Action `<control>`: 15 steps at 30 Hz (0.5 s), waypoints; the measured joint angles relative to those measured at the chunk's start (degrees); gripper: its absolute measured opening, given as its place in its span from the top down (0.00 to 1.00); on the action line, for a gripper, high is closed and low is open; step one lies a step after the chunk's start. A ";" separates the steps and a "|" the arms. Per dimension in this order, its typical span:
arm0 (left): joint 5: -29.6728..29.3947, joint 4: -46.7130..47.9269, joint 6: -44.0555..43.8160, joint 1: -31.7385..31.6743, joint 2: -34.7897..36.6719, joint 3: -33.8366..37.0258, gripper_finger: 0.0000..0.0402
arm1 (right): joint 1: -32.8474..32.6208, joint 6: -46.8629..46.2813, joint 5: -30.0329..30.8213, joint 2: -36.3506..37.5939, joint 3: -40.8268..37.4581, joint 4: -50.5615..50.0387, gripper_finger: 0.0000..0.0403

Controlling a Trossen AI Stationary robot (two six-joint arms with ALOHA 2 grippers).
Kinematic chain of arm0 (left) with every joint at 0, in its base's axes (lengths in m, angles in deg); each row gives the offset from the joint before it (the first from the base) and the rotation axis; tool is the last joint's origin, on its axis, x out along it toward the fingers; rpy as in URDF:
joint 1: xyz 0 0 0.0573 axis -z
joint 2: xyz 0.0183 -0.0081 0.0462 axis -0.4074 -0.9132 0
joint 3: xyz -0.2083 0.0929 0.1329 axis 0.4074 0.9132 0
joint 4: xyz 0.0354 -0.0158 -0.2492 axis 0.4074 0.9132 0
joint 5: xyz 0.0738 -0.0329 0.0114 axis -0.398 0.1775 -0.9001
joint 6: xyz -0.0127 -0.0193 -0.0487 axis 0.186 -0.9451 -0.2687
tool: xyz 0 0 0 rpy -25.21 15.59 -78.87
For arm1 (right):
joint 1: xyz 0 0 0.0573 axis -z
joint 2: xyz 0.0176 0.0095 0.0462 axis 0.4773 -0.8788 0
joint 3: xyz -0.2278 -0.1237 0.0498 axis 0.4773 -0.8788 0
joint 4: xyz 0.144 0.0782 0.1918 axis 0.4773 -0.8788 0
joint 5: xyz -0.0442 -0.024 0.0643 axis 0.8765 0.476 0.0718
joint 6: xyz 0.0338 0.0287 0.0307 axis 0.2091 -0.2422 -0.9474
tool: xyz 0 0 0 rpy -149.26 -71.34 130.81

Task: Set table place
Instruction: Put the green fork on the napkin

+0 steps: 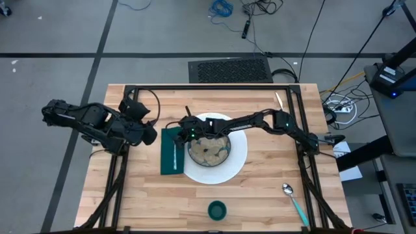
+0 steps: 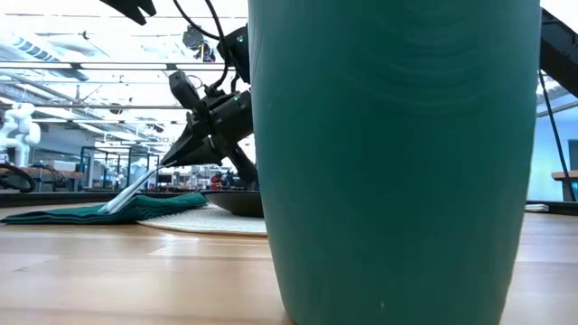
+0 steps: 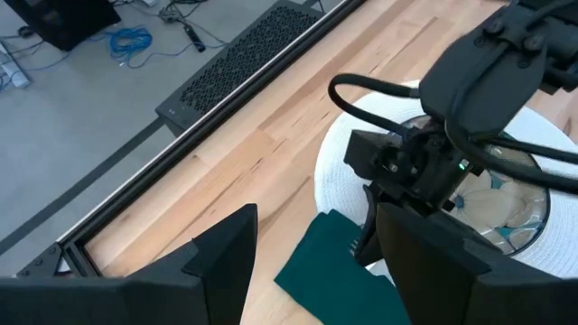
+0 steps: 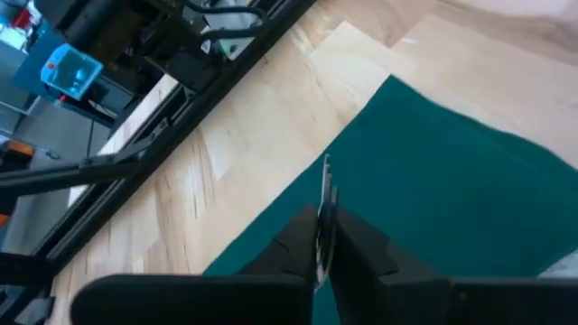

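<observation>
- At the centre of the high view, the right gripper (image 1: 187, 130) reaches across the white plate (image 1: 239, 156) to the dark green napkin (image 1: 168, 159), which lies against the plate's left edge.
- Its fingers are closed tight on a thin silver utensil (image 4: 323, 212); whether it is the fork or the knife, I cannot tell. The low view shows the utensil slanting down, its far end resting on the napkin.
- The left gripper (image 3: 307, 262) waits at the left of the table (image 1: 260, 195), fingers about half open, holding nothing.
- The bowl (image 1: 209, 151) sits on the plate; the cup (image 1: 217, 210) stands at lower centre and the teal-handled spoon (image 1: 294, 201) at lower right.
- Step in hand, as I judge it: laying this utensil on the napkin. Next it needs lowering flat, then the fingers parting.
</observation>
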State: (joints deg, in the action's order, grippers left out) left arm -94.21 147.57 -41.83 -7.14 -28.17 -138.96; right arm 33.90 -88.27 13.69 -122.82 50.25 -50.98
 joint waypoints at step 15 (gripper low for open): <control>-0.01 -0.01 -0.02 0.00 0.00 0.00 0.47 | 1.10 5.29 0.21 -0.01 0.00 0.04 0.74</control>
State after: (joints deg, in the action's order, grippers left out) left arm -94.22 147.56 -41.85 -7.14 -28.17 -138.96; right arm 35.00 -82.98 13.90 -122.83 50.25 -50.94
